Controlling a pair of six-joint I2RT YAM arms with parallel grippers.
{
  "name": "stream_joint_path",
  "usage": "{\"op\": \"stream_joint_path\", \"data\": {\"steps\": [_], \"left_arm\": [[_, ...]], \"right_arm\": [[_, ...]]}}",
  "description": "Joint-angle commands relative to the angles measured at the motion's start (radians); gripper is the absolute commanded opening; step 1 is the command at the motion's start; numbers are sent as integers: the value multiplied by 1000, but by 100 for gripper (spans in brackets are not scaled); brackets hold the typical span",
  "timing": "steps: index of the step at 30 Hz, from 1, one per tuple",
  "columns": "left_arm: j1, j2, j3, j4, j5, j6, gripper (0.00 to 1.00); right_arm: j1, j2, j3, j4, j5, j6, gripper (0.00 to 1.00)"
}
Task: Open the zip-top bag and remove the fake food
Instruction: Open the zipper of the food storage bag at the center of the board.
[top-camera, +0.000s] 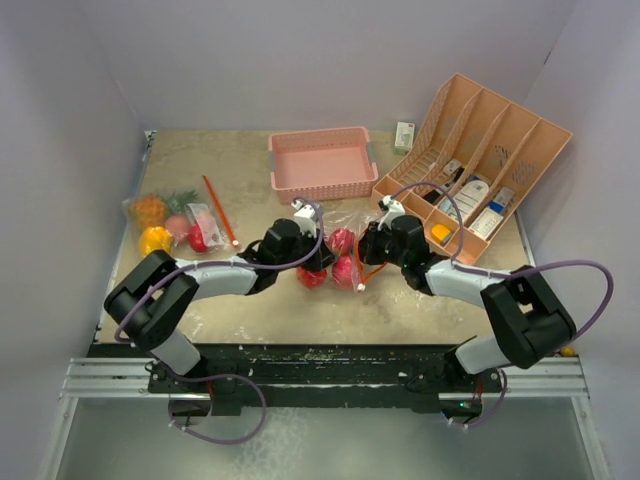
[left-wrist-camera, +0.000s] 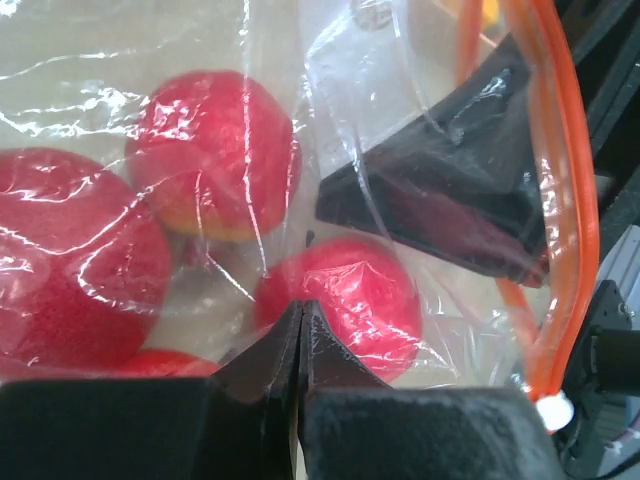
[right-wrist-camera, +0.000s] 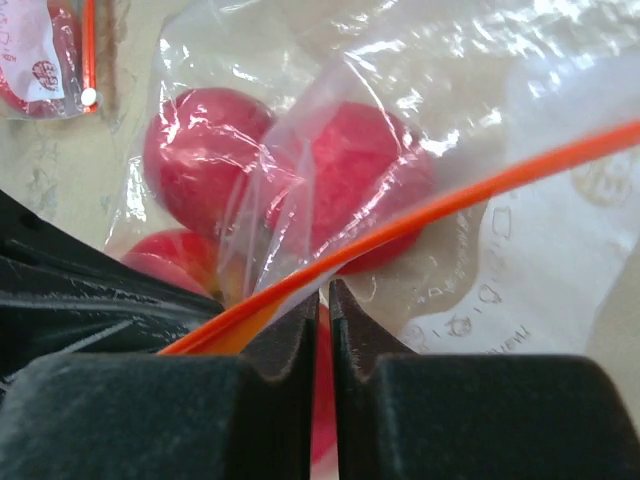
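zip-top bag (top-camera: 348, 255) lies mid surface (top-camera: 230, 290) between both arms, long axis left-right, orange zip edge (right-wrist-camera: 480, 190) at its right end, facing the right arm. red fake food (left-wrist-camera: 215, 150) inside. left gripper (left-wrist-camera: 302, 310) pinched together on bag film; right gripper (right-wrist-camera: 322, 290) clamped on the orange zip edge.

Soft, even light from overhead fills the top view, leaving only faint shadows on the tabletop (top-camera: 330, 315). In both wrist views, white glare streaks the crinkled zip-top bag (left-wrist-camera: 400, 70), and the nearest foreground goes blurry.
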Motion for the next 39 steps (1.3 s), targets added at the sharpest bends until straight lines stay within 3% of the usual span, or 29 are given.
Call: {"op": "stream_joint_path", "data": {"steps": [1,11,16,19,23,28,31,34,39], "left_arm": [[-47,34,-4,76,27,-6,0],[-66,158,6,85,-3,15,0],[-66,197,38,80,-14,24,0],[-66,211,53,75,-19,27,0],[-66,184,49,73,-36,32,0],[-66,118,47,21,-61,60,0],[-66,80,49,-4,-58,75,0],[-66,40,49,-19,-20,72,0],[-93,-34,47,-77,1,73,0]], "right_arm": [[1,-40,-13,62,-7,-37,16],[1,-116,-65,27,-51,-97,55],[0,-108,-79,-35,-46,-124,67],[1,-117,-109,-42,-54,-111,70],[0,-216,-165,-30,-23,-50,59],[1,-341,-162,-132,34,-45,22],[0,-370,-169,-151,44,-52,6],[1,-358,-181,-133,27,-52,0],[1,-319,-201,-71,-8,-32,0]]}}
